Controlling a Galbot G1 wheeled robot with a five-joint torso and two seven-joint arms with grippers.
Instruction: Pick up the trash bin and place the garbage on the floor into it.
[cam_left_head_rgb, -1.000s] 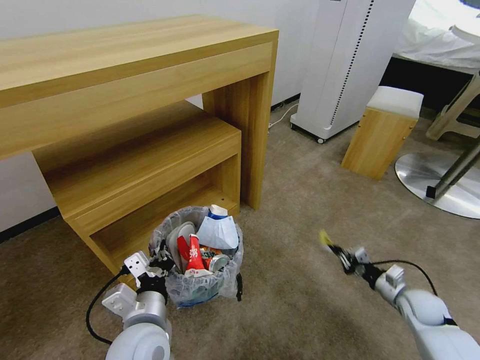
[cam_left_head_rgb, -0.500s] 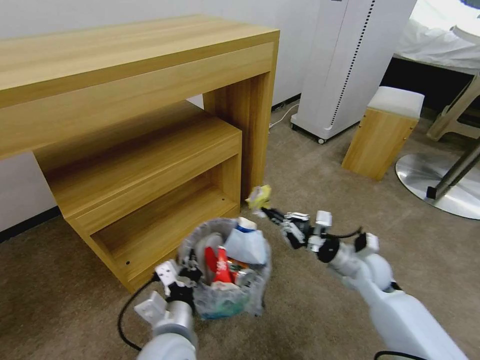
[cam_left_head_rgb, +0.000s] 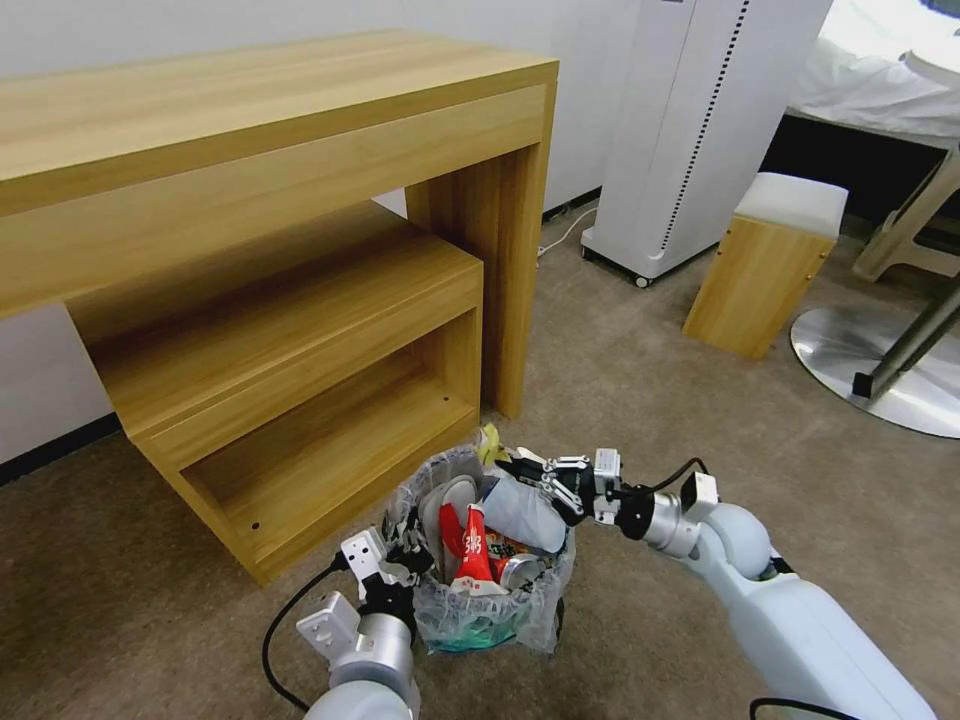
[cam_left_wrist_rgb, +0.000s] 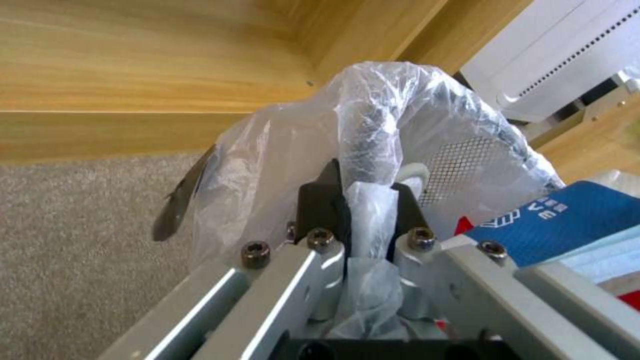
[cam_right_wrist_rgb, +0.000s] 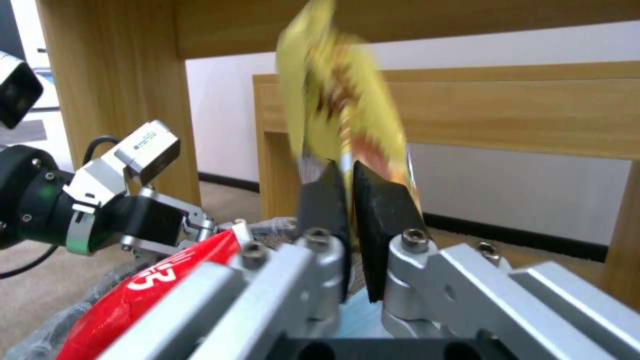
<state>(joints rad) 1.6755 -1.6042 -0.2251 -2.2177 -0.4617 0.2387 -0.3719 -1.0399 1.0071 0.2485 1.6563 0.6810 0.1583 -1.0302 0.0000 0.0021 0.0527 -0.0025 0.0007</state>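
wooden desk, white appliance, wooden stool, chrome base

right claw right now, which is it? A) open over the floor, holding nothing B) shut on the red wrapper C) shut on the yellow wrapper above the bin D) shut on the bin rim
C: the right claw pinches the yellow wrapper over the far rim of the trash bin, whose left rim the left claw grips.

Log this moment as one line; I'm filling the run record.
left pincer: shut on trash bin rim | right pincer: shut on yellow wrapper, above bin | bin: nearly full
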